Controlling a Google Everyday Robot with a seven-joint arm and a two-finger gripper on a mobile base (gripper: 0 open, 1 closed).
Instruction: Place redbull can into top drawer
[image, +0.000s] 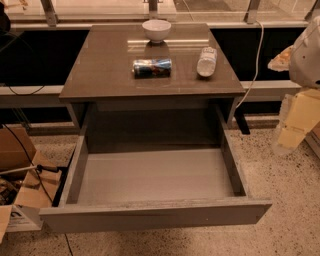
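The redbull can (152, 67) lies on its side on the brown tabletop (100, 75), near the middle, blue and silver. The top drawer (155, 215) is pulled fully open below the tabletop; its pale grey bottom is bare. My gripper (289, 137) hangs at the far right of the view, beside the table and above the floor, well apart from the can and to the right of the drawer. It holds nothing that I can see.
A white bowl (156, 30) stands at the back of the tabletop. A clear plastic bottle (206, 61) with a white label lies to the right of the can. Cardboard boxes (20, 185) and cables sit on the floor at the left.
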